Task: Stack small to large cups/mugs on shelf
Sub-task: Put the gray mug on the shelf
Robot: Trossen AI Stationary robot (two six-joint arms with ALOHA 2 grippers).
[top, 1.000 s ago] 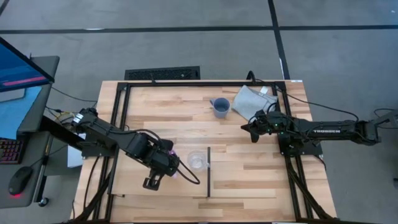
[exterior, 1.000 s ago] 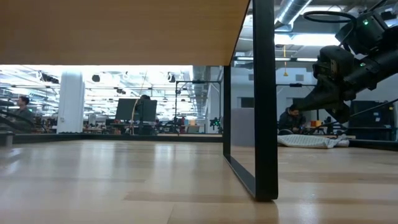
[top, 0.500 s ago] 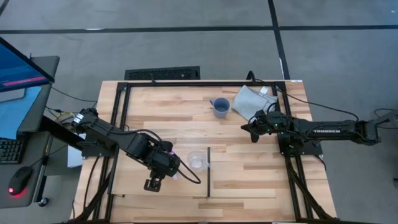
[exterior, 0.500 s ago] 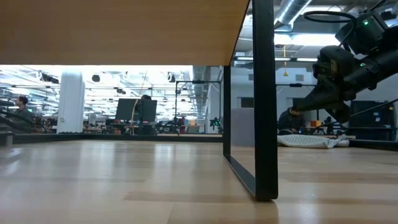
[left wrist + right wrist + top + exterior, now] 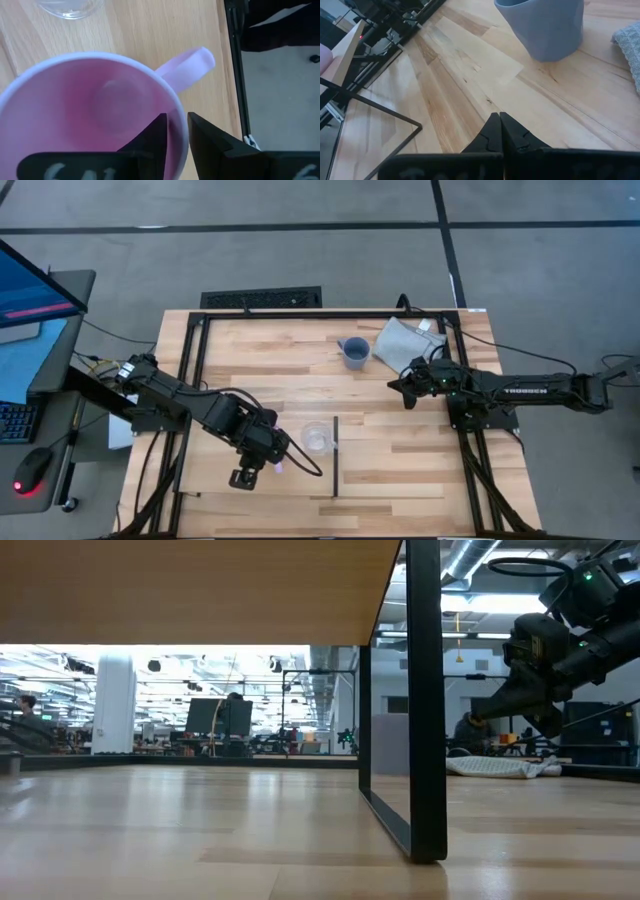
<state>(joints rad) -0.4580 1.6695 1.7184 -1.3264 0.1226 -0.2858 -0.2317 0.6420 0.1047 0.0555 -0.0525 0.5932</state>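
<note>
The pink-purple mug (image 5: 95, 105) stands upright on the pale shelf (image 5: 390, 460), partly hidden under my left gripper (image 5: 245, 476) in the high view. My left gripper (image 5: 177, 135) is open, with its fingers astride the mug's rim next to the handle (image 5: 187, 67). The small clear cup (image 5: 316, 438) stands on the shelf just right of the pink mug. The blue-grey mug (image 5: 353, 352) stands on the tabletop at the far side. My right gripper (image 5: 396, 388) is shut and hovers to the right of the blue-grey mug (image 5: 542, 27), nearer the front, touching nothing. My left gripper comes from above, pointing steeply down, with one finger (image 5: 150, 140) inside the mug and the other outside, the rim (image 5: 181, 112) by the handle between them. A little gap shows beside the wall. Whether either finger touches it I cannot tell. The mug stands upright on the shelf.
A grey cloth (image 5: 405, 340) lies at the far right, beside the blue-grey mug. A thin black strip (image 5: 336, 455) edges the shelf's right end, just right of the clear cup. The black metal frame (image 5: 190, 380) runs around the table, and its posts (image 5: 425, 700) hold the shelf up.
My left wrist has turned slightly above the pink-purple mug. The mug and the other vessels have stayed in place.
</note>
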